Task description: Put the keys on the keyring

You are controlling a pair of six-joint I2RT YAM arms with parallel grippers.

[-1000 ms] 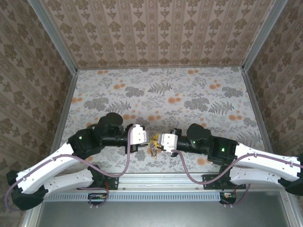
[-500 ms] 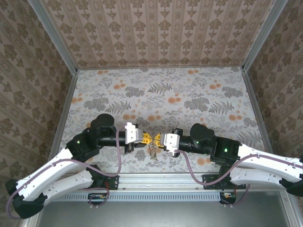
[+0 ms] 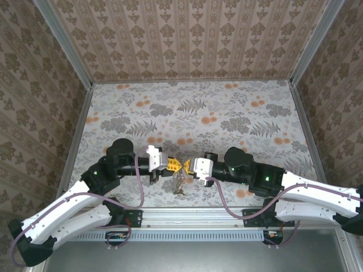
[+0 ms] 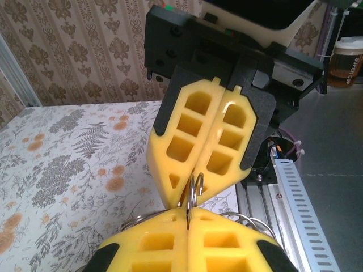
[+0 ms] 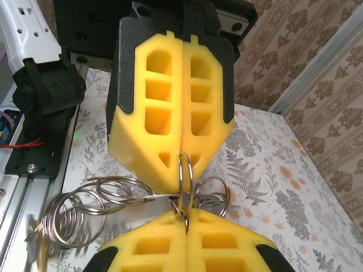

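Note:
My left gripper [image 3: 172, 165] and right gripper [image 3: 187, 166] meet tip to tip high above the table. Both are shut on one small silver split ring of the keyring [image 3: 179, 169]. In the left wrist view the keyring [image 4: 195, 190] stands upright, pinched in the seam of my left gripper [image 4: 188, 212]. In the right wrist view the keyring [image 5: 186, 180] sits in the seam of my right gripper [image 5: 186, 214]. Several linked rings [image 5: 85, 207] hang off it to the left. A flat metal piece [image 5: 207, 198] lies behind it. I cannot make out the keys in the dangling bunch [image 3: 179, 185].
The floral table [image 3: 193, 113] stretches away behind the grippers between papered walls. An aluminium rail [image 3: 187, 214] runs along the near edge under the hanging bunch. A ribbed cable duct [image 4: 292, 192] lies beside that edge.
The right gripper has closed onto the ring. The left arm has risen a little and turned its wrist. The bunch now hangs a little higher between the tips.

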